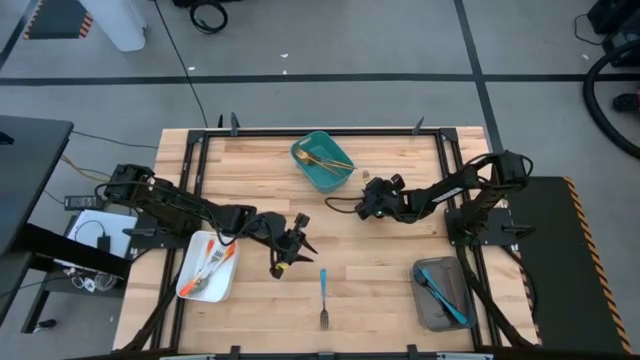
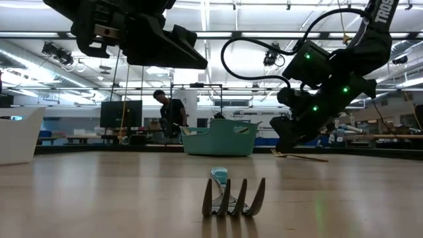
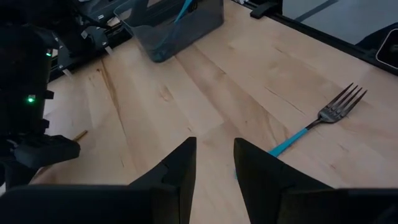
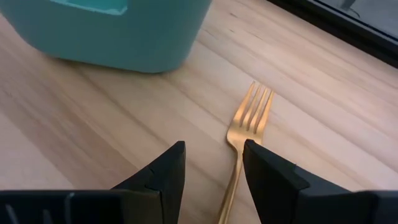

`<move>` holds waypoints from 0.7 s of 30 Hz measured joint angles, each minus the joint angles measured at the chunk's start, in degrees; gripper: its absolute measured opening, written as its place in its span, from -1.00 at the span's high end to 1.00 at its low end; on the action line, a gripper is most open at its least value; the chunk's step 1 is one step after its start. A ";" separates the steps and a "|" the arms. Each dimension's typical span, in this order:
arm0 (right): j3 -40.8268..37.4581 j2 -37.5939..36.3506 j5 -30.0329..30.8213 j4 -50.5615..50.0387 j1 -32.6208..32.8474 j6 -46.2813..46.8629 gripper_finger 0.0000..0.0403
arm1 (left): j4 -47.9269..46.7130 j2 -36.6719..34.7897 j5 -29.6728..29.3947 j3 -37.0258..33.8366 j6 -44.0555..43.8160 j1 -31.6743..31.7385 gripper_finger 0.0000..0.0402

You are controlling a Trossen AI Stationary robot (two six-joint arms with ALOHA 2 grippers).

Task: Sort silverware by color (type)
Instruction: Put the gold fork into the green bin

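Observation:
A gold fork lies flat on the wood beside the teal bin, its tines toward the bin. My right gripper is low over it and open, and the fork's handle runs between the two fingers without touching them. A blue-handled fork lies flat near the table's front edge. My left gripper hovers open above the table just left of that fork, holding nothing. In the low view the gold fork shows under the right gripper.
The teal bin holds gold utensils. A white tray at front left holds orange-handled pieces, and a grey tray at front right holds blue-handled ones. The blue-handled fork lies on the wood between the trays. A person stands far off in the room.

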 joint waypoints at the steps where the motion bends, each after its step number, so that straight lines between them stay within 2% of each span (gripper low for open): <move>1: 0.00 0.00 -0.08 0.00 0.02 -0.67 0.17 | -0.07 0.00 0.00 0.00 -0.30 0.00 0.42; 16: 0.00 -0.09 0.49 -1.43 1.97 1.00 0.03 | -4.27 -0.02 0.00 0.00 -2.03 0.00 0.42; 21: -0.19 -0.09 5.05 -7.36 4.51 6.67 0.03 | -5.82 -0.04 0.00 0.00 -3.22 0.00 0.42</move>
